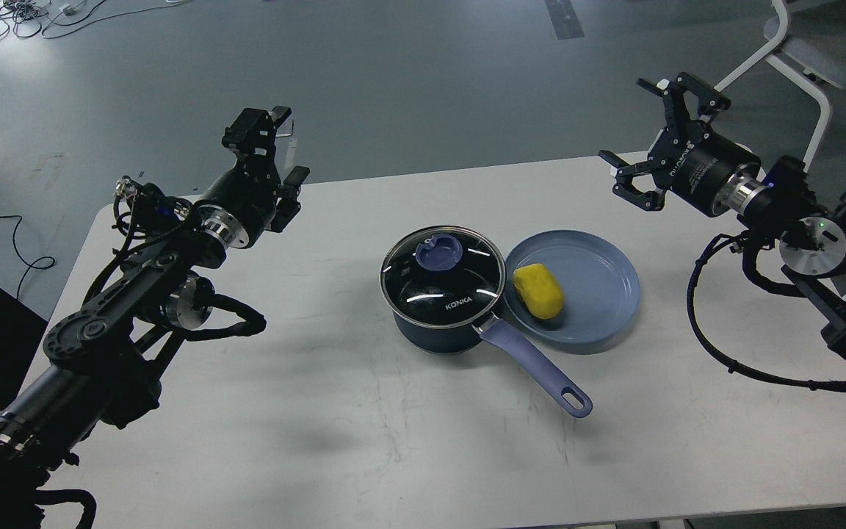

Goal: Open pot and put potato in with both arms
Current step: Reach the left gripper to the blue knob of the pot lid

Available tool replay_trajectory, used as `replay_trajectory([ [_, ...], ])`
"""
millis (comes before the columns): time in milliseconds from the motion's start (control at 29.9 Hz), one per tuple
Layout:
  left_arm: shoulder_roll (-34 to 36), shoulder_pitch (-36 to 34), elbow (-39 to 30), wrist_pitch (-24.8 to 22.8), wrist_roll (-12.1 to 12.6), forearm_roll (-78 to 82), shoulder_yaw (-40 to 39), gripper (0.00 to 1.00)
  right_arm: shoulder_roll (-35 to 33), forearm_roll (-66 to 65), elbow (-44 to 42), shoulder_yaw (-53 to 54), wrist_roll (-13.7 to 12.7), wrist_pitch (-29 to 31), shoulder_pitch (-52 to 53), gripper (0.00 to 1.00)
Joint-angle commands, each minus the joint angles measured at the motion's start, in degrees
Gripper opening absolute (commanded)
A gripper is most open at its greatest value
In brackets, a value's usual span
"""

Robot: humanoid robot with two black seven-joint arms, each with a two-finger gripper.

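glass lid (442, 275) covers the pot (438, 323); potato (538, 291) waits on the plate (599, 323) beside it. left gripper (276, 150) and right gripper (651, 139) hover wide, empty. next: lift lid.

Lidded pot (443, 308) mid-table (320, 426), potato (538, 291) on plate (599, 294) just right of it.

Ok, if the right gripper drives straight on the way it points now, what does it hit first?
Probably nothing: the right gripper, jaws open, points up-left toward the table's far edge, well clear of pot and potato. Depth unclear.
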Motion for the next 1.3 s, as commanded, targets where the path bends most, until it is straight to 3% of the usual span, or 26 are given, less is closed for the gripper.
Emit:
replay_trajectory([
  [0,3.5,-0.2,-6.5,1.1,-1.7,17.6,5.5,0.99,-0.6,0.1,0.1,1.5,0.0,-0.1,-1.7,1.0],
  [134,4.0,-1.3,-9.0,3.7,-1.7,35.7,8.4,0.98,-0.7,0.1,0.1,1.8,0.3,-0.2,-2.6,1.0],
  [234,3.7,-1.6,-9.6,8.5,-1.7,51.0,10.9,0.98,-0.8,0.1,0.1,1.8,0.4,-0.2,-2.8,1.0],
  [301,3.9,-3.2,-9.5,8.5,-1.8,55.5,11.8,0.97,-1.3,0.1,0.2,1.8,0.5,-0.2,-2.8,1.0],
  [401,3.6,-6.9,-9.1,8.0,-1.8,56.2,15.1,0.86,-1.6,0.1,0.2,1.8,0.5,-0.2,-2.7,1.0],
  [434,3.6,-8.6,-8.7,7.8,-1.8,56.5,18.0,0.76,-1.6,0.1,0.2,1.8,0.5,-0.2,-2.7,1.0],
  [501,3.3,-11.2,-7.1,7.3,-1.8,57.4,23.3,0.72,-1.6,0.0,0.2,1.8,0.5,-0.3,-2.7,1.0],
  [568,3.3,-12.7,-6.1,6.5,-1.8,57.8,26.5,0.72,-1.6,0.0,0.2,1.8,0.5,-0.3,-2.7,1.0],
  [635,3.5,-14.1,-5.3,3.0,-1.8,57.7,29.3,0.86,-1.7,0.0,0.1,1.5,0.5,-0.3,-2.7,1.0],
  [702,3.4,-14.2,-4.9,2.0,-1.8,57.7,29.5,0.91,-1.7,-0.1,0.1,1.4,0.5,-0.4,-2.7,1.0],
  [735,3.4,-14.3,-4.9,2.0,-1.8,57.7,29.5,0.98,-1.6,-0.1,0.1,1.4,0.5,-0.4,-2.7,1.0],
  [802,3.4,-14.6,-4.9,2.0,-2.0,57.8,29.6,0.98,-1.7,-0.1,0.1,1.5,0.6,-0.5,-2.7,1.0],
  [869,4.0,-14.7,-6.0,1.7,-3.9,57.8,29.8,0.98,-1.7,-0.1,0.1,1.5,0.6,-0.6,-2.7,1.0],
  [936,3.5,-14.6,-5.7,2.0,-9.0,57.7,29.9,0.98,-1.7,-0.2,0.0,1.4,0.5,-0.6,-2.7,1.0],
  [1002,3.4,-14.6,-5.5,2.0,-10.5,57.8,29.9,0.98,-1.7,-0.2,-0.1,1.3,0.5,-0.6,-2.7,1.0],
  [1169,3.2,-14.7,-4.6,2.0,-10.9,58.2,29.9,0.98,-1.9,-0.3,-0.2,1.1,0.5,-0.7,-2.8,1.0],
  [1270,1.0,-14.7,-0.6,2.1,-10.6,59.7,29.9,0.98,-1.9,-0.3,-0.2,1.1,0.5,-0.7,-2.8,1.0],
])
